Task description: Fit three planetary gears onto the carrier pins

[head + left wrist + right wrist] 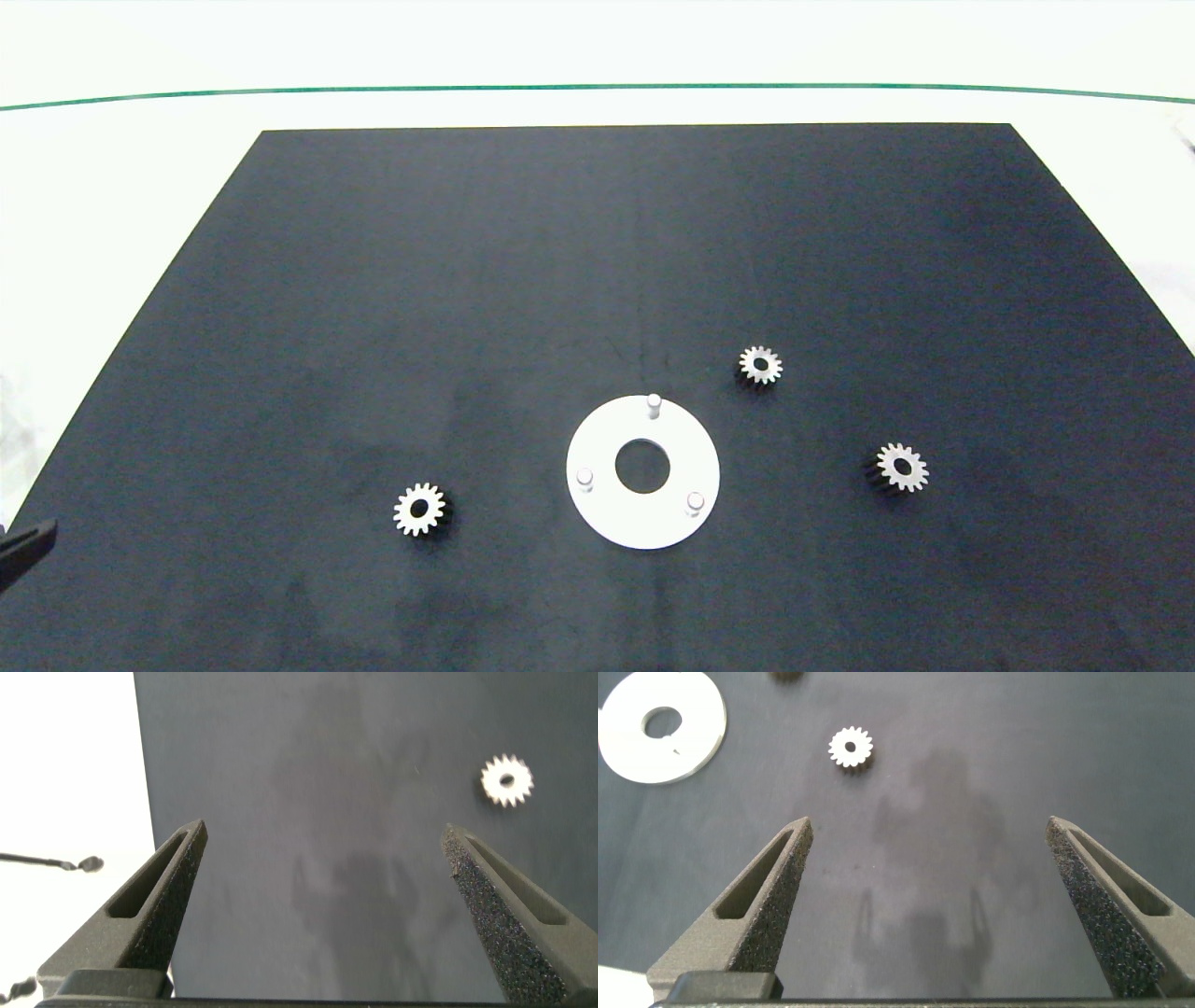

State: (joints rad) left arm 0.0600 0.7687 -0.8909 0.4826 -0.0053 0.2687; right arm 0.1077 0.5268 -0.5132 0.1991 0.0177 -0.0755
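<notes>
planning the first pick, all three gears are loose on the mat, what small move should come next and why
Probably bring the open right hand over the nearest gear and lower around it. All three pins are bare, and that gear lies flat just ahead of its fingers.

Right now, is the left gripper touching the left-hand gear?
Apart. The left wrist view shows the open left gripper with bare mat between its fingers and the gear.
</notes>
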